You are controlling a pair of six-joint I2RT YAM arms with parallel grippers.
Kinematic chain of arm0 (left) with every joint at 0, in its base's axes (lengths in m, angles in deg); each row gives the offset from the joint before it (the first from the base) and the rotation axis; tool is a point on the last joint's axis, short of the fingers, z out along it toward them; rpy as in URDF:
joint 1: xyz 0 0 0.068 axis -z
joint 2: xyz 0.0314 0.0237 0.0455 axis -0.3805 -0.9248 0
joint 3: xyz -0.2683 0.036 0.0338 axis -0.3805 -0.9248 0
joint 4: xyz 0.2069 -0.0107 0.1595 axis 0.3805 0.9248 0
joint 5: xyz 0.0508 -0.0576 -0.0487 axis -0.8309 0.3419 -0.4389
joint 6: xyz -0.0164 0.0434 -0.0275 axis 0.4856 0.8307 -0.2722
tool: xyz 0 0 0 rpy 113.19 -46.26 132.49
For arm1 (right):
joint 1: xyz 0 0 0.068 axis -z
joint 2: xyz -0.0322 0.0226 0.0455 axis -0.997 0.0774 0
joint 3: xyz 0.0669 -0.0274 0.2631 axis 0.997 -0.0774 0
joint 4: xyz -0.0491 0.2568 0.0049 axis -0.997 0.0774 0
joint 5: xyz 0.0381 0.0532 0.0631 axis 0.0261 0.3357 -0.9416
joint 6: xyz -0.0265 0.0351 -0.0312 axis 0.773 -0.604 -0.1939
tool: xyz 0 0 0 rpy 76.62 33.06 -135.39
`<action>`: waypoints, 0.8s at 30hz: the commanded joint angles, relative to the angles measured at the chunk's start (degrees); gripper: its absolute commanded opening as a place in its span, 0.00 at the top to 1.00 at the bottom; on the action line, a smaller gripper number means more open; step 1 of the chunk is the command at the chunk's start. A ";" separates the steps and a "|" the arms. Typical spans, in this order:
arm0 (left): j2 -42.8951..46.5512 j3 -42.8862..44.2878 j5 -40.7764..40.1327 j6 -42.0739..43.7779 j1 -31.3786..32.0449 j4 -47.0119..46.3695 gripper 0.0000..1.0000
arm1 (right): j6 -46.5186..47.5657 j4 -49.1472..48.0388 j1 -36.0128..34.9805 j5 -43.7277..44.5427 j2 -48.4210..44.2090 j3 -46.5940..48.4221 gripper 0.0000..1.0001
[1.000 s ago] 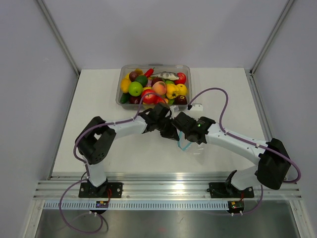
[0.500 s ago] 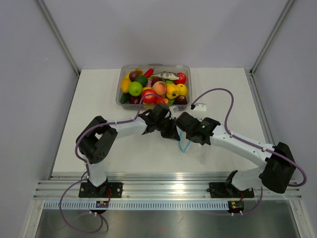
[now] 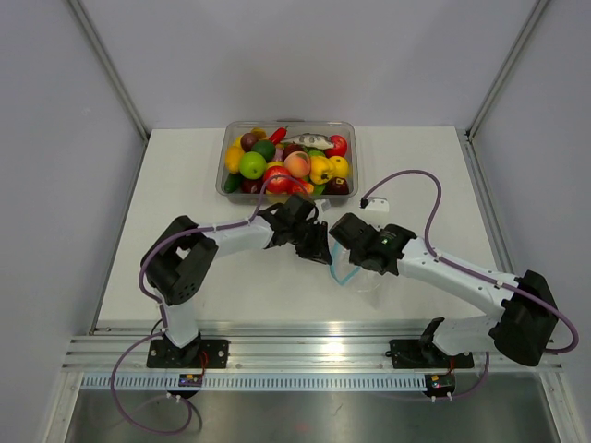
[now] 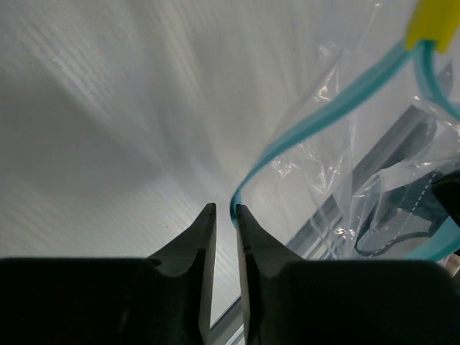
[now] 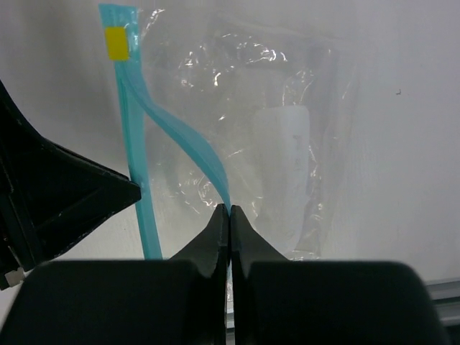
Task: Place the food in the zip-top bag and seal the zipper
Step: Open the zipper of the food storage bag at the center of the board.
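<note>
Pinching zipper, right end effector clenched; left end effector narrowly parted at zipper, grip unclear.

A rigid clear tub with rounded corners sits at the far middle of a white table, its long side running left to right. The tabletop spreads from the tub to both sides and toward the near edge (matte, faintly ribbed in the wrist views). Well nearer than the tub, a slotted aluminium rail lines that edge, with a brushed metal shelf nearer again. Behind the tub rises a plain grey wall. A slanted left post and a slanted right post climb on either side of the tub.
</note>
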 commanded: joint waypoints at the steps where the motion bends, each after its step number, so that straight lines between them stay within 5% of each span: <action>1: 5.98 4.17 -4.17 6.37 -1.36 7.32 0.74 | -1.56 -1.10 0.34 -0.25 -1.74 -0.61 1.00; 4: 9.33 6.62 -7.94 10.24 -1.80 12.68 0.48 | -1.56 -1.18 0.34 -0.08 -2.27 -1.05 1.00; 12: 15.75 8.56 -4.27 11.31 -9.60 15.33 0.46 | -0.51 -1.62 0.34 0.01 -2.10 0.36 1.00; 16: 15.85 11.55 -8.73 11.92 -13.22 18.22 0.46 | 0.46 -2.33 0.34 -0.51 -1.31 0.89 1.00; 17: 15.76 12.42 -10.49 11.58 -14.53 19.10 0.23 | 0.46 -2.68 0.34 -0.69 -1.13 0.97 1.00; 18: 15.76 13.91 -12.34 11.23 -14.98 20.76 0.15 | 0.81 -2.85 0.25 -0.87 -1.04 1.06 1.00; 24: 12.60 22.00 -28.06 10.43 -17.62 27.88 0.14 | 1.51 -3.91 0.34 -1.48 -0.34 1.68 1.00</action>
